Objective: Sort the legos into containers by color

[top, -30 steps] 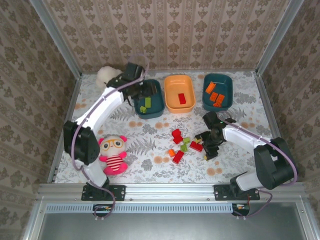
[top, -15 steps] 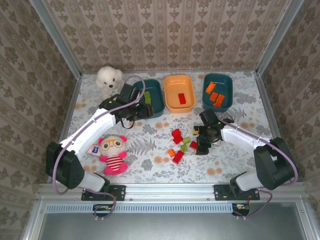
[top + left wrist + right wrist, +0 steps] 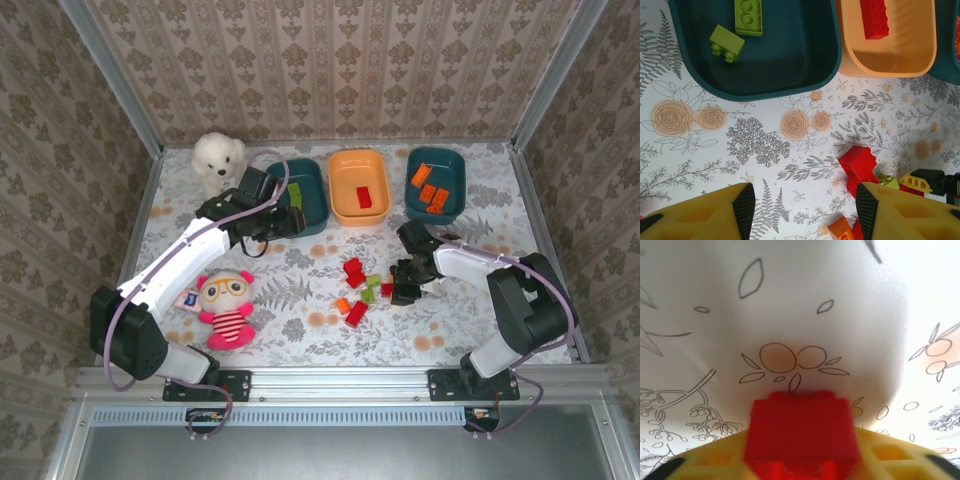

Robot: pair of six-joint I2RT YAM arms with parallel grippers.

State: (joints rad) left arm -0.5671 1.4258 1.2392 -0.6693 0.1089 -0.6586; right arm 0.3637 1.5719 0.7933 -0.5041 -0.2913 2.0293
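Note:
Loose legos lie mid-table: red bricks (image 3: 353,270), two green ones (image 3: 369,291), an orange one (image 3: 343,305) and another red one (image 3: 356,314). My right gripper (image 3: 405,285) sits low at the pile's right edge, shut on a red brick (image 3: 802,432) just above the cloth. My left gripper (image 3: 290,222) hangs open and holds nothing, just in front of the left teal tub (image 3: 312,222), which holds green bricks (image 3: 742,20). The orange tub (image 3: 358,213) holds one red brick (image 3: 874,17). The right teal tub (image 3: 436,212) holds orange bricks (image 3: 430,188).
A white plush dog (image 3: 218,155) stands at the back left beside the left tub. A striped pink doll (image 3: 230,305) lies near the left arm's base. Metal rails and patterned walls enclose the floral tablecloth (image 3: 480,320).
My left gripper pulled back out of the left teal tub toward the near side, then held still. My right gripper moved left into the pile and closed on a red brick.

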